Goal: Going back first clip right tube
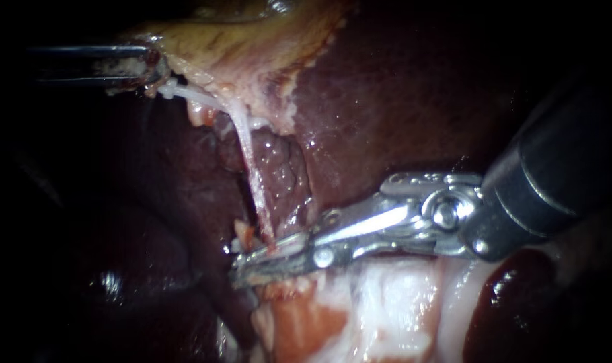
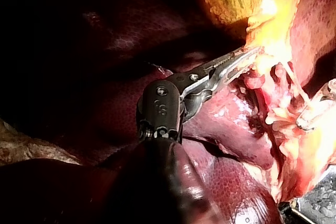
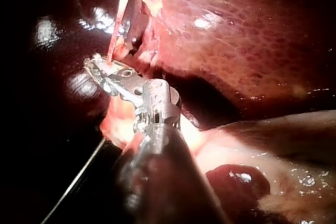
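our right instrument (image 1: 272, 261) lies low centre, jaws narrowly apart against the foot of the pale tube (image 1: 249, 161). upper left, our left instrument (image 1: 155, 70) pinches the gallbladder (image 1: 232, 40) edge; wet dark liver (image 1: 400, 94) surrounds, darkness beyond.

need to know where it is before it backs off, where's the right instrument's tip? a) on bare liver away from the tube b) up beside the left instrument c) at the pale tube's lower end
c: the right instrument has its tip at the lower end of the tube, well below the left instrument, whose jaws are shut on the gallbladder edge.
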Controlling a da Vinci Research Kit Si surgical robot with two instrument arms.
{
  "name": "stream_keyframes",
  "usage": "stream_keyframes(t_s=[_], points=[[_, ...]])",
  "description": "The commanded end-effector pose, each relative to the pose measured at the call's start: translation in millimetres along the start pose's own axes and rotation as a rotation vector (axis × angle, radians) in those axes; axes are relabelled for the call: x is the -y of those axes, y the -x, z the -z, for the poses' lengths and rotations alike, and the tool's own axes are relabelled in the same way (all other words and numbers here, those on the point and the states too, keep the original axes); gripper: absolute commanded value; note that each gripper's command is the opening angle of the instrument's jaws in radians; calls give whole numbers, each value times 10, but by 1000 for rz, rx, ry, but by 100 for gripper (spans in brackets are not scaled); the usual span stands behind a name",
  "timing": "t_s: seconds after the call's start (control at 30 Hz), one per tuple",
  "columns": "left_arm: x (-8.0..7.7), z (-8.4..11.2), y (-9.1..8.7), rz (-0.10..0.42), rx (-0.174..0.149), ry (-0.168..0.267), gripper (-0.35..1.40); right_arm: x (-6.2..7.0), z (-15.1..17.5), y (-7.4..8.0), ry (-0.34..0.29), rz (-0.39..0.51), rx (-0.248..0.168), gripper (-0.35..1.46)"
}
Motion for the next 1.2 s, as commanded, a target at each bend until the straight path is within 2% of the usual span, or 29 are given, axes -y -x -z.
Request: stream_keyframes(t_s=[0.03,0.17,0.2,0.27,0.37,0.4,0.67,0.77,0.8,0.9,0.97,1.03,1.2], points=[[0,0,0,0,0,-1,-35,0,0,0,0,-4,0,-35],[0,0,0,0,0,-1,-35,-1,-1,2,0,-21,0,-35],[0,0,0,0,0,-1,-35,-1,-2,2,-2,-27,-8,-30],[0,0,0,0,0,-1,-35,-2,-5,4,-16,-26,-23,12],[0,0,0,0,0,-1,-35,-4,-10,3,-40,-28,-60,39],[0,0,0,0,0,-1,-35,-5,-12,1,-46,-29,-70,43],[0,0,0,0,0,-1,-35,-10,-15,4,-49,-33,-77,48],[0,0,0,0,0,-1,-35,-13,-15,4,-46,38,-80,48],[0,0,0,0,0,-1,-35,-15,-15,4,-38,98,-72,48],[0,0,0,0,0,-1,-35,-18,-16,6,27,189,-54,49],[0,0,0,0,0,-1,-35,-21,-15,8,102,236,-44,50],[0,0,0,0,0,-1,-35,-23,-14,9,133,268,-41,50],[0,0,0,0,0,-1,-35,-24,-9,11,167,317,-53,50]])
